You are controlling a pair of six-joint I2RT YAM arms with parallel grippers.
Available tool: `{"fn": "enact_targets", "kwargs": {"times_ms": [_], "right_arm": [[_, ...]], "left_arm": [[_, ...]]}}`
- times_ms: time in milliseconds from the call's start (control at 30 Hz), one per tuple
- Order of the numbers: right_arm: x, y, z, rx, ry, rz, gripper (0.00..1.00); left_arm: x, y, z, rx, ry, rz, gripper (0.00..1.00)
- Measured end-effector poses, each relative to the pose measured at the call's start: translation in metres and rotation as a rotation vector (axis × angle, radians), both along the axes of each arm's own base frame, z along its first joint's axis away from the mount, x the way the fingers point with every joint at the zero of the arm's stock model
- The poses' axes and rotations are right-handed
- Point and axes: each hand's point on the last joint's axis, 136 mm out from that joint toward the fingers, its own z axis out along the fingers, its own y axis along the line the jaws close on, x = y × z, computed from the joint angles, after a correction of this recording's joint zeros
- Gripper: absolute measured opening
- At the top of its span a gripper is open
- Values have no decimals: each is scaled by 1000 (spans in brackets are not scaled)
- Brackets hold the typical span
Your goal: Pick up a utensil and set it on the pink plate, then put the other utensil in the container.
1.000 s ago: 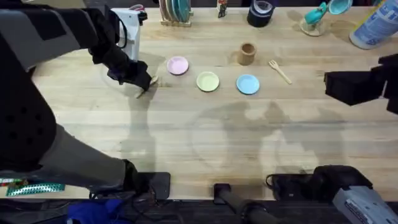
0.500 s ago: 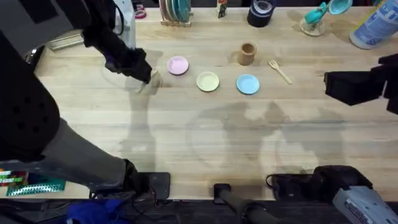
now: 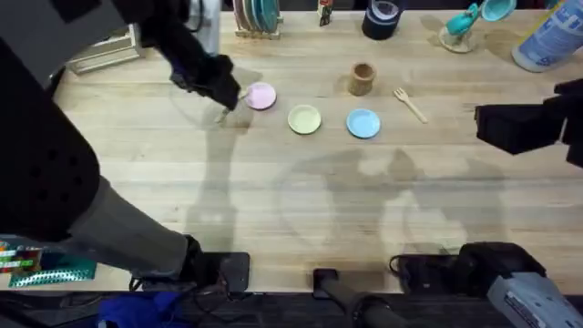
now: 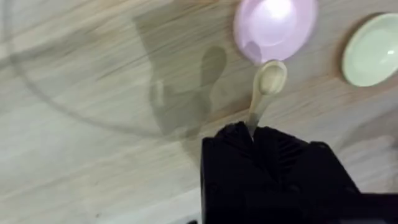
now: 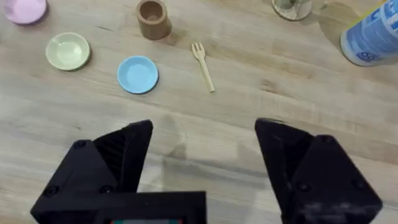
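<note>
My left gripper (image 3: 221, 94) is shut on the handle of the small wooden spoon (image 4: 266, 87) and holds it above the table, just left of the pink plate (image 3: 261, 96). In the left wrist view the spoon's bowl hangs near the edge of the pink plate (image 4: 275, 26). The wooden fork (image 3: 409, 103) lies flat to the right of the brown wooden container (image 3: 363, 78). My right gripper (image 5: 202, 165) is open at the right side of the table, well short of the fork (image 5: 202, 65) and the container (image 5: 153, 18).
A yellow plate (image 3: 304, 119) and a light-blue plate (image 3: 363, 123) lie in a row right of the pink one. Along the back edge stand a dish rack (image 3: 257, 18), a black tape roll (image 3: 382, 20), a teal item (image 3: 465, 25) and a blue-labelled bottle (image 3: 548, 36).
My left gripper has carried the spoon up off the table and rightward, from left of the plates to the pink plate's left edge. The right arm has stayed still.
</note>
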Motion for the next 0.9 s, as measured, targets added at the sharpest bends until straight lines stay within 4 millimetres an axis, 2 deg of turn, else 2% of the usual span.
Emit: {"fn": "enact_targets", "kwargs": {"times_ms": [200,533,667,900], "right_arm": [[0,0,0,0,0,0,998],[0,0,0,0,0,0,998],[0,0,0,0,0,0,998],[0,0,0,0,0,0,997]], "left_arm": [[6,-35,2,-7,-43,-71,41],[21,-70,7,-18,-135,-128,40],[27,-77,9,-19,-163,-124,40],[35,-72,10,2,-187,-80,40]]}}
